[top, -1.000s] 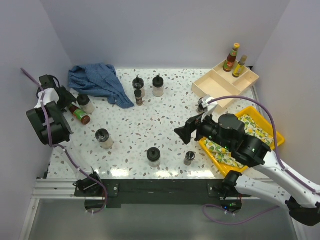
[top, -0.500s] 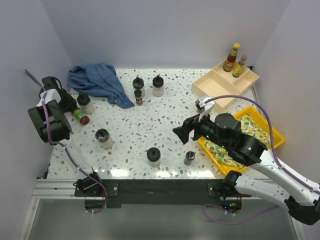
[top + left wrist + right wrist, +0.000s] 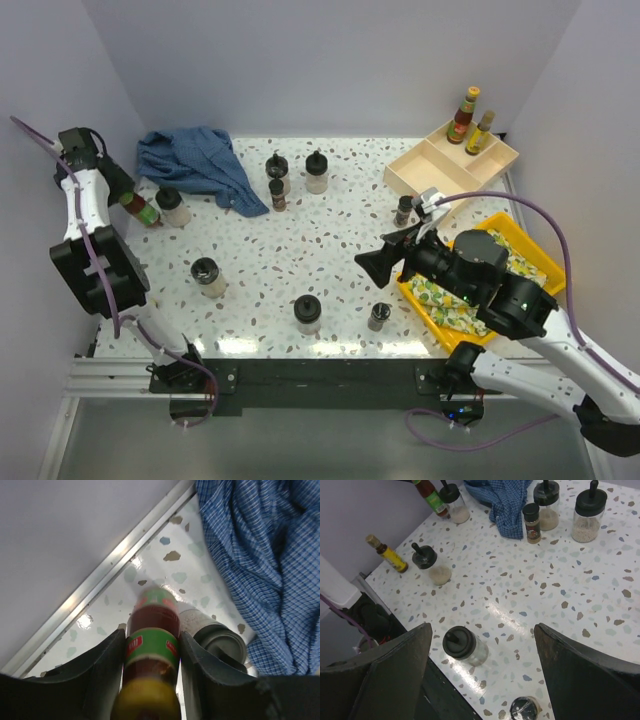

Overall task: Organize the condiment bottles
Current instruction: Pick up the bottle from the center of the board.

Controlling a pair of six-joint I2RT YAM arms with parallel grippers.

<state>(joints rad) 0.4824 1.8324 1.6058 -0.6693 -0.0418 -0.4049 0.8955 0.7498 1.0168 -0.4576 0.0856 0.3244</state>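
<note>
The left gripper [image 3: 151, 647], at the upper left of the overhead view, is clamped around a slim red sauce bottle [image 3: 137, 208] with a green label, holding it tilted close to the left wall. A black-lidded jar [image 3: 171, 206] stands just beside the bottle, with a crumpled blue cloth [image 3: 195, 163] beyond. The right gripper [image 3: 378, 262], at centre right, hovers with jaws spread wide, holding nothing. Two upright sauce bottles [image 3: 463, 115] stand in the beige tray [image 3: 430, 170] at the upper right.
</note>
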